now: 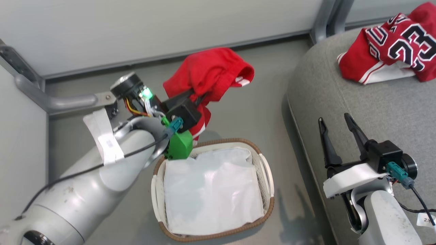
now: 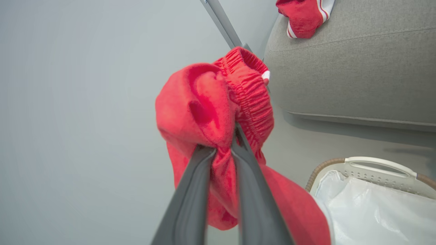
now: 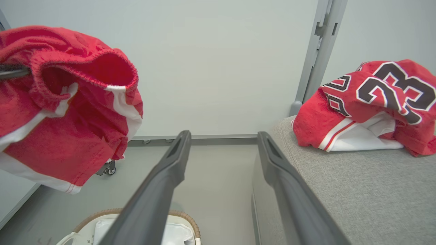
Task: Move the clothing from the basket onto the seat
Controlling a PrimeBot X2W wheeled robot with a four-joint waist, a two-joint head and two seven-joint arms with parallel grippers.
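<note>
My left gripper (image 1: 197, 95) is shut on a red garment with white trim (image 1: 207, 71), holding it in the air above the floor just behind the basket (image 1: 269, 170). In the left wrist view the cloth (image 2: 204, 109) bunches around the gripper (image 2: 223, 139). The basket holds a white liner (image 1: 211, 190). A red jersey with "23" numerals (image 1: 398, 47) lies on the grey seat (image 1: 374, 112) at the far right. My right gripper (image 1: 333, 119) stands open and empty by the seat's near left edge. The right wrist view shows the gripper (image 3: 223, 136), the held garment (image 3: 68, 136) and the jersey (image 3: 374, 102).
Pale wall panels with a grey metal post (image 1: 323, 17) stand behind the seat. A grey metal frame (image 1: 58, 100) juts in at the left. Open grey floor (image 1: 259, 112) lies between basket and seat.
</note>
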